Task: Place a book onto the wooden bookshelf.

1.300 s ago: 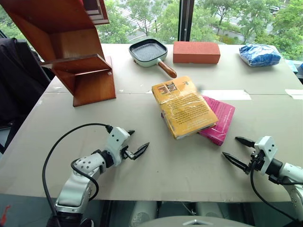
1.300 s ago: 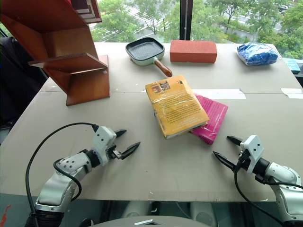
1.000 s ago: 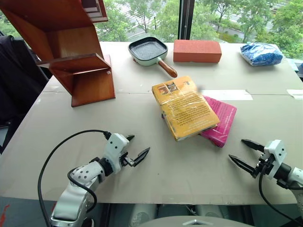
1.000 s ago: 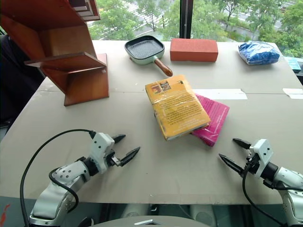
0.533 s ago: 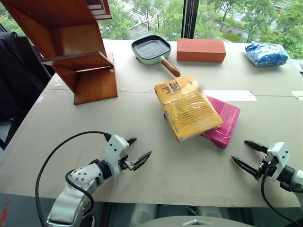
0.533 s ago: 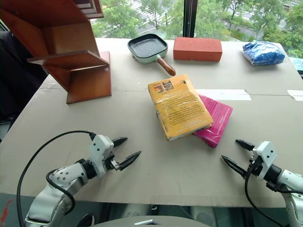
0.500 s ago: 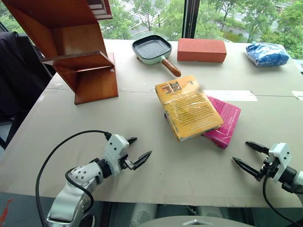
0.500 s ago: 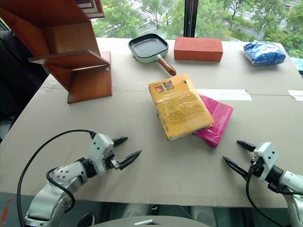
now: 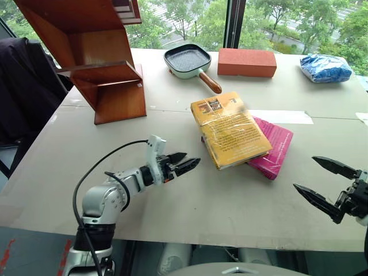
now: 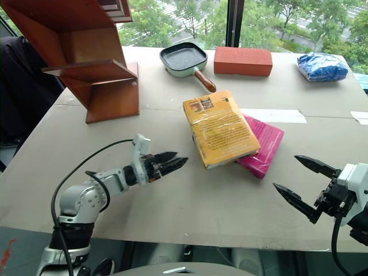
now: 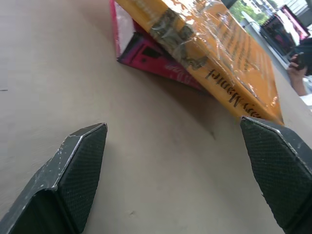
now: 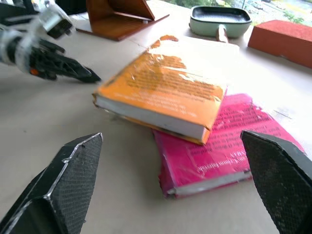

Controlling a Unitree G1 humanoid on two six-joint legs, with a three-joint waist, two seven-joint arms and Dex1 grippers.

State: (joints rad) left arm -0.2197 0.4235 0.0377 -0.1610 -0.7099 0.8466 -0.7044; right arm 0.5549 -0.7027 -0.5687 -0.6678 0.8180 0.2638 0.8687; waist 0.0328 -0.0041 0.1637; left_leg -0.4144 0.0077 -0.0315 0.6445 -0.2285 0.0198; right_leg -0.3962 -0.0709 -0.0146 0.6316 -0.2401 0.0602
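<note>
Head camera, left and right eyes: a grey worktop (image 9: 190, 213) in front of a window. The yellow-orange book (image 9: 230, 129) lies flat near the middle of the worktop, overlapping a thinner pink book (image 9: 276, 146) that sticks out from under it toward the right edge. The wooden bookshelf (image 9: 98, 54) stands at the far left corner, well apart from the book. Along the far edge sit a pale green pan (image 9: 188, 61) with a brown handle, a red brick-like block (image 9: 246, 62) and a blue bag (image 9: 325, 68). The left gripper (image 9: 185, 163) hovers above the worktop near the front edge, its 2 black fingers spread apart and pointing toward the book, just short of it, holding nothing. The right gripper (image 9: 323, 184) is at the front right corner, its 2 fingers wide apart and empty

Left wrist camera: the 2 fingertips (image 11: 80, 161) stand far apart over bare worktop, with the book's spine and the pink book beneath it lying ahead, not touched

Right wrist camera: the right fingertips (image 12: 73, 170) are spread wide, nothing between them. Ahead lies the book on top of the pink book, with the left gripper's dark fingers beside it, and the bookshelf base, pan and block beyond
</note>
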